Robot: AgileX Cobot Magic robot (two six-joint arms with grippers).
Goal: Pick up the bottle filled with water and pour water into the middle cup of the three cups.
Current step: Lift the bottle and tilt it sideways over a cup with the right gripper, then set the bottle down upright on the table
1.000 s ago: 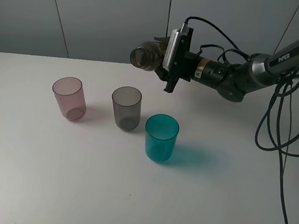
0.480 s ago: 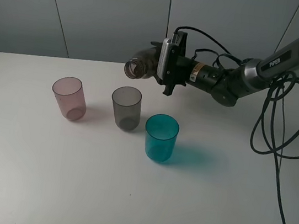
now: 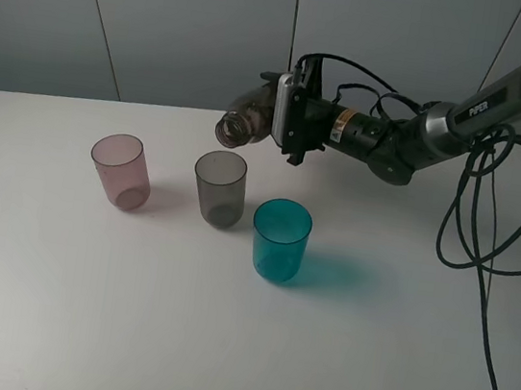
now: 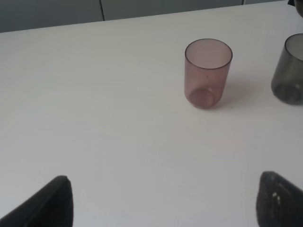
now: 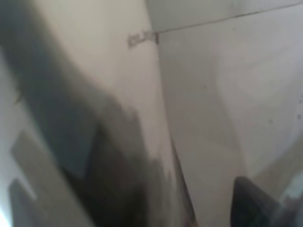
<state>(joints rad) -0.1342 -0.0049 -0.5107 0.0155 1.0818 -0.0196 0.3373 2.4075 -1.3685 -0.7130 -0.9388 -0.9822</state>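
The right wrist view is one close blur, and the left wrist view's edge crops the middle cup [image 4: 289, 71]

**A robot lab bench**

The place looks like a robotics lab rather than a home. A bare white table [image 3: 77, 325] fills the lower frame. Behind it, across the top, runs a plain grey panelled wall [image 3: 187, 29] with thin seams. From the upper right a black robot arm [image 3: 413, 144] with white lettering reaches in. Loose black cables [image 3: 484, 159] loop from it down the right side. Three cups [image 3: 219, 187] stand in a row at centre left.
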